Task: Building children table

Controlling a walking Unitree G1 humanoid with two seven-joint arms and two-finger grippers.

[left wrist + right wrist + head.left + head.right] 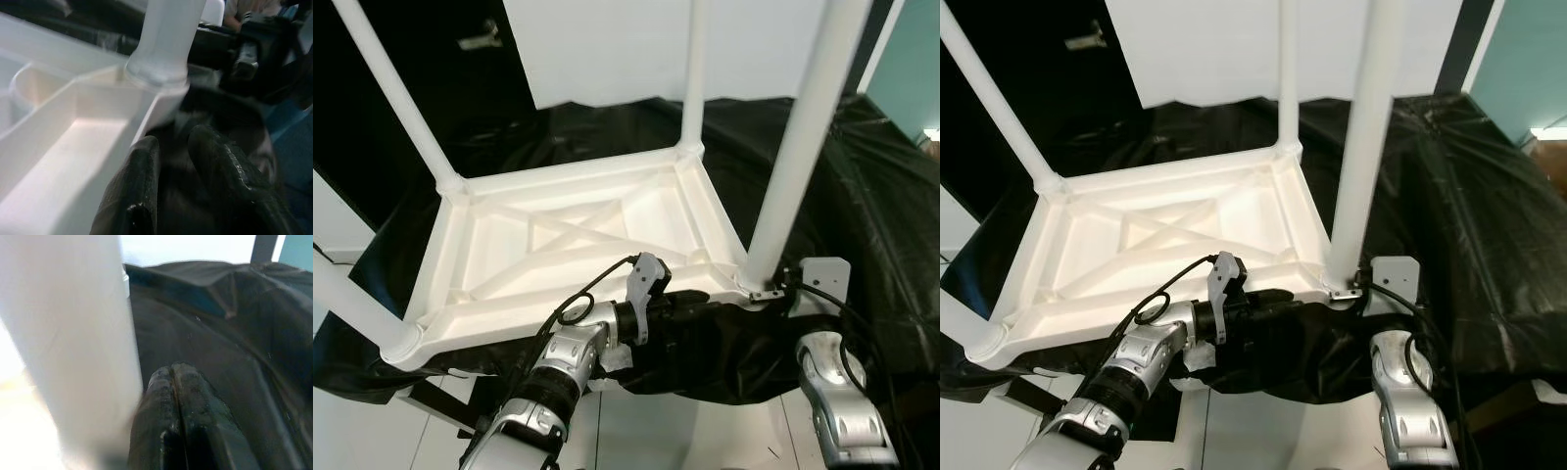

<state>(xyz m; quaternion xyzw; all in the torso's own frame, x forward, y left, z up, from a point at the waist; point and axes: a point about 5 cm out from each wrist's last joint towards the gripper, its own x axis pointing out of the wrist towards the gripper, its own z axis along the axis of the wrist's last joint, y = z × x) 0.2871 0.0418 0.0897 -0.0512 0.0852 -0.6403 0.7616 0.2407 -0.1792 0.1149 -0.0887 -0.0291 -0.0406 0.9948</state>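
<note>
Left gripper (181,171) slightly parted, empty; right gripper (177,421) closed beside smooth white leg (793,166).

Black-draped surface with an upturned white table on it

Your surface (862,186) is covered in crinkled black sheeting, and the white children's table (578,235) lies on it upside down, ribbed underside up, legs rising. Your left hand (186,171) sits just beside its near rim, over the black sheet. Your right hand (178,418) is next to the near-right leg (793,166), with the dark cover stretching beyond. Pale floor (705,436) shows below the surface's front edge.
</note>
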